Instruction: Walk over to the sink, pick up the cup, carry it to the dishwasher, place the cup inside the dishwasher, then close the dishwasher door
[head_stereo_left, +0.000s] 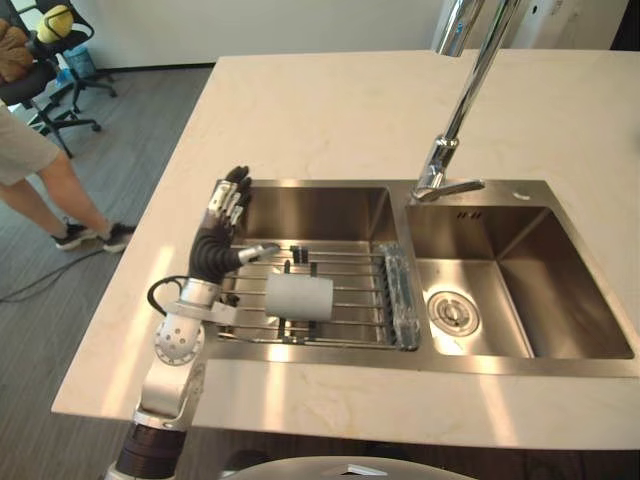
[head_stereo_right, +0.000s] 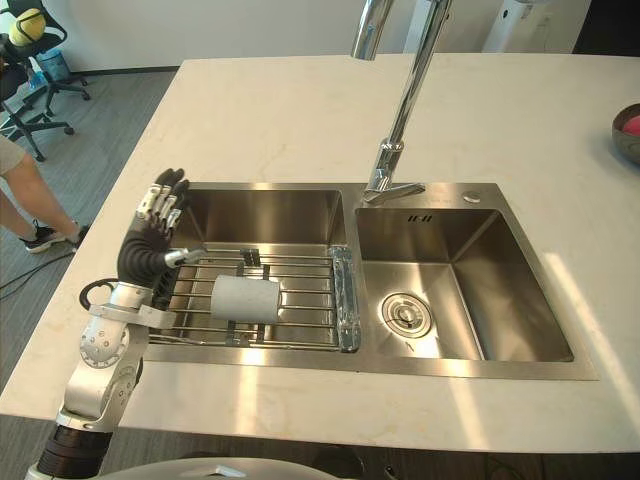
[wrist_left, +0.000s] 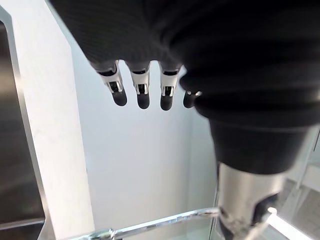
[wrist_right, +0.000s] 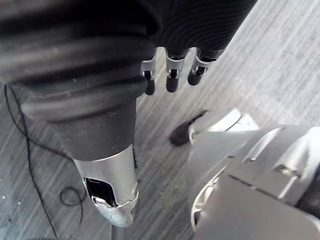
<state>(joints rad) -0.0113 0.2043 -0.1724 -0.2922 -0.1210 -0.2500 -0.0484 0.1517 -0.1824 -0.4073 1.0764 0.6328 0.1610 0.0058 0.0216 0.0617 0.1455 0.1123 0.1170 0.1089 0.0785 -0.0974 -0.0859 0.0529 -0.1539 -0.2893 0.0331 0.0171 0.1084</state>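
Since I'm at the stainless steel double sink, only the walk's done: pale cylindrical cup lies sideways on the wire rack, my left hand beside it, fingers released, right hand slack too. Pickup, dishwasher, door all left.

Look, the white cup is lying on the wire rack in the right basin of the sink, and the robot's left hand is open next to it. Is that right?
Not quite. The white cup lies on the wire rack in the left basin, not the right basin; the left eye view shows it. The left hand is open next to it, as you said.
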